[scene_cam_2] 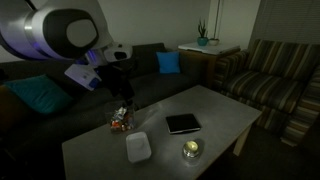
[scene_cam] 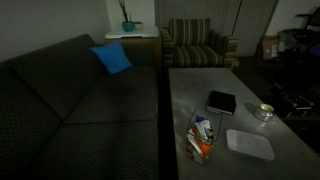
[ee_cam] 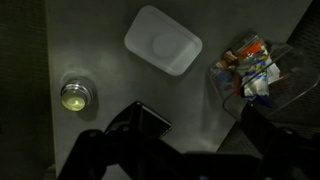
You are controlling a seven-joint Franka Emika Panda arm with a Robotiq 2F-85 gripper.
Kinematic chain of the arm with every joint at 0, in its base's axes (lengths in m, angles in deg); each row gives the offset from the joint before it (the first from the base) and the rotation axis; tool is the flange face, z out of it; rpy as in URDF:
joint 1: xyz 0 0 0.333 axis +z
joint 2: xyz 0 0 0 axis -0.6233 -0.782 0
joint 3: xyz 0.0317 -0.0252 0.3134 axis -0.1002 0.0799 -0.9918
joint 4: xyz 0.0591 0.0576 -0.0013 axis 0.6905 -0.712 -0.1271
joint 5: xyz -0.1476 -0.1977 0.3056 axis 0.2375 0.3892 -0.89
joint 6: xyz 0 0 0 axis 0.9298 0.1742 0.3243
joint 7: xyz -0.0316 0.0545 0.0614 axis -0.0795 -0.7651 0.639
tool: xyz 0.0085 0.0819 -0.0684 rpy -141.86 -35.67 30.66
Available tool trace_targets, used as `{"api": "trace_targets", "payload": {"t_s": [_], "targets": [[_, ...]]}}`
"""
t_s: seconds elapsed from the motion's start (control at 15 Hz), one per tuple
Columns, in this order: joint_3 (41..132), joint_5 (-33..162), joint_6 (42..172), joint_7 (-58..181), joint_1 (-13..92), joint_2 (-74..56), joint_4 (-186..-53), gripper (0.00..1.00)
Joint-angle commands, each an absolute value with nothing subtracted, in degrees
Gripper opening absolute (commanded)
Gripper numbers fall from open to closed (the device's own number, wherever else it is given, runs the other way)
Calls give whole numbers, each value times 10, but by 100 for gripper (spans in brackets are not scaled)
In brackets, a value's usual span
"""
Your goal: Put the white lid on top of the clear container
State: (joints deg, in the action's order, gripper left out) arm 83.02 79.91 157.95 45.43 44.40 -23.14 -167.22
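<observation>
The white lid lies flat on the grey table, apart from the clear container; it shows in both exterior views. The clear container stands open with orange, red and white items inside, also seen in both exterior views. My gripper hangs above the table over the container in an exterior view. In the wrist view its dark fingers are spread apart with nothing between them. The lid is beyond the fingertips.
A black flat square object and a small round shiny dish lie on the table. A dark sofa runs along one table side; a striped armchair stands at the end.
</observation>
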Motion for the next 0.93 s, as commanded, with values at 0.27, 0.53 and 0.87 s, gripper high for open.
{"api": "trace_targets", "payload": {"t_s": [0.27, 0.53, 0.87], "targets": [[815, 691, 1583, 542, 450, -244, -1665, 100], [793, 665, 1606, 582, 446, -292, -1616, 100], [672, 703, 1610, 661, 319, -428, -1502, 100]]}}
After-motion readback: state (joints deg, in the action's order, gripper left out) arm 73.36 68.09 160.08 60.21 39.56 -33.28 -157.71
